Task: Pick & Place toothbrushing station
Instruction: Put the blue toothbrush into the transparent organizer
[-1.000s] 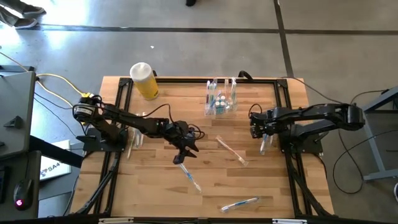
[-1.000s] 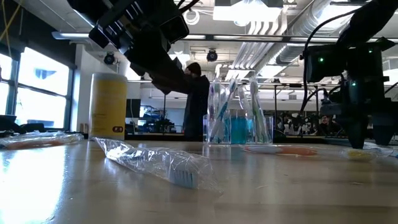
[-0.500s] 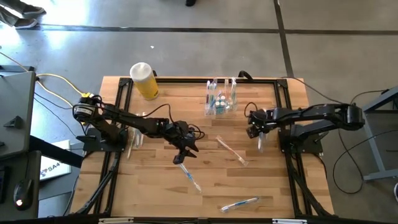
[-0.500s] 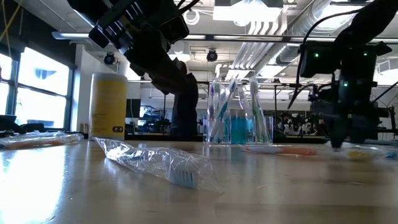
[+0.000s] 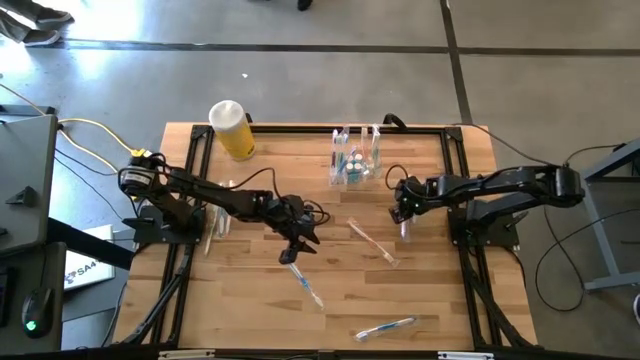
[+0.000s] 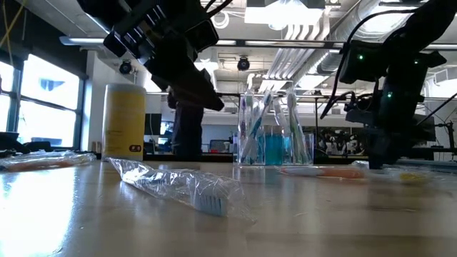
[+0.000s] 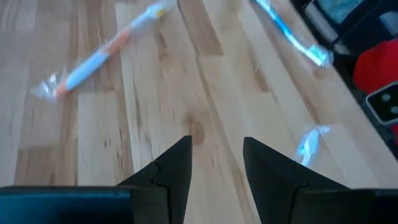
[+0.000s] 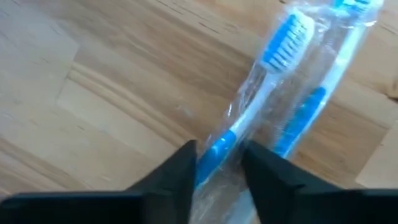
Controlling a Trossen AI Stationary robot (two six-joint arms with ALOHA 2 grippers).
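Note:
The clear cup stands at the table's far middle with several toothbrushes upright in it. Wrapped toothbrushes lie loose on the wood: a blue one, a pink one and one near the front edge. My right gripper is right of the middle, pointing steeply down, closing on a wrapped blue toothbrush; a second wrapped one lies beside it. My left gripper hangs open over bare wood at the middle. My right gripper is closing on the wrapped blue toothbrush by its handle between its two fingers, through the clear wrapper. The fingers come steeply from above and stand across the handle. The bristle head points away from the fingers. Whether the brush is lifted I cannot tell.
A yellow cylinder with a white top stands at the far left. More wrapped brushes lie beside the left arm's base. Black frame rails run along the table's sides. A person stands in the room behind.
My right gripper has gone toward the table's left and has turned at the wrist; the pale wrapped brush under it shows farther left too. In the room behind, a person has walked toward the left.

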